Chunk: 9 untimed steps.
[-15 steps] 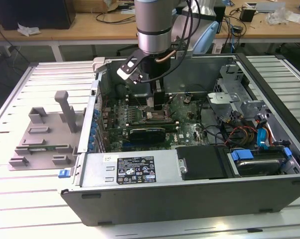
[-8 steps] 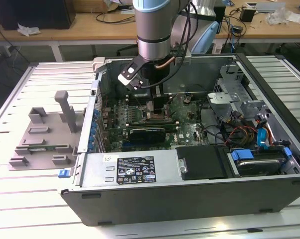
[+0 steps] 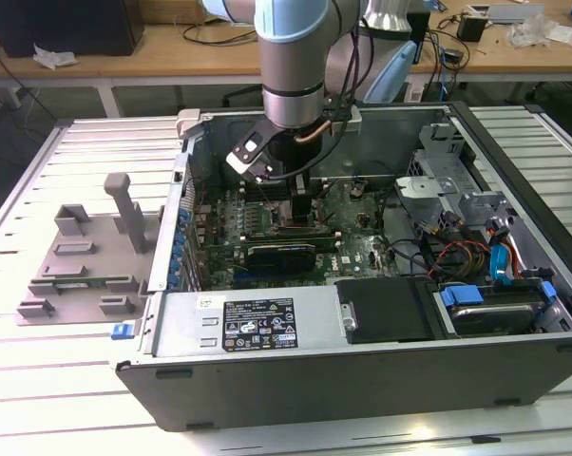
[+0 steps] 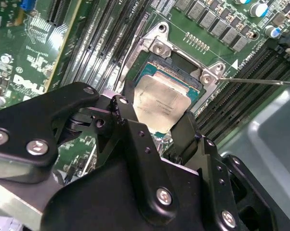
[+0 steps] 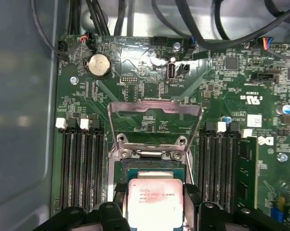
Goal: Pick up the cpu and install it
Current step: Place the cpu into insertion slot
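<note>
The cpu (image 5: 154, 198), a small square chip with a pale silver top, sits between my gripper's (image 5: 154, 204) two black fingers (image 5: 118, 202), which press on its opposite edges. It hangs low over the open socket (image 5: 150, 166) on the green motherboard, and the socket's metal load plate (image 5: 154, 120) is flipped up. In the second wrist view the cpu (image 4: 159, 102) partly covers the socket (image 4: 181, 72), with the gripper (image 4: 157, 118) shut on it. In the exterior view the gripper (image 3: 302, 214) reaches straight down into the open computer case (image 3: 362, 380).
A grey plastic tray (image 3: 86, 256) with upright posts lies on the slatted table at the exterior view's left. Inside the case are a power supply (image 3: 257, 323), a drive bay (image 3: 495, 313) and loose cables (image 3: 457, 252). Memory slots (image 5: 82, 168) flank the socket.
</note>
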Tool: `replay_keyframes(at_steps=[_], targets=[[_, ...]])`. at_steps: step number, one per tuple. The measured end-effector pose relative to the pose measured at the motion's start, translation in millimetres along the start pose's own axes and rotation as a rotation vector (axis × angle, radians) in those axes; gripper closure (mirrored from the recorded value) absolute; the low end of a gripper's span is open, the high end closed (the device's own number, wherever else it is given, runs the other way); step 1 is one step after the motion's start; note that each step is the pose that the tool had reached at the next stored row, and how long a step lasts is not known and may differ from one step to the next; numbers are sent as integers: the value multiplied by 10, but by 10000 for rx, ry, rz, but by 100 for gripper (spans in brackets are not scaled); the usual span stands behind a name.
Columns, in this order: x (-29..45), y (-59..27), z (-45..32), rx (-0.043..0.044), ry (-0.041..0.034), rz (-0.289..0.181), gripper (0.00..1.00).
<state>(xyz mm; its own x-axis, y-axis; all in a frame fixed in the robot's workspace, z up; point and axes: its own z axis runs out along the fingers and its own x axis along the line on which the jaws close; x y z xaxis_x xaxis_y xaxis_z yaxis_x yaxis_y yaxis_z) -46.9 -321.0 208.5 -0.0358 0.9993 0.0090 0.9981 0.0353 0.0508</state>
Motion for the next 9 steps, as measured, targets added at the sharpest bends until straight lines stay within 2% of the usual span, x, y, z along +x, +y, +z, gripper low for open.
replay_keyframes(at_steps=[2,5,6,9], targets=[[0,-2,33,9,0,1,45],[0,-2,40,10,-1,19,45],[0,-2,47,10,-17,185,45],[-1,-4,77,10,-30,245,45]])
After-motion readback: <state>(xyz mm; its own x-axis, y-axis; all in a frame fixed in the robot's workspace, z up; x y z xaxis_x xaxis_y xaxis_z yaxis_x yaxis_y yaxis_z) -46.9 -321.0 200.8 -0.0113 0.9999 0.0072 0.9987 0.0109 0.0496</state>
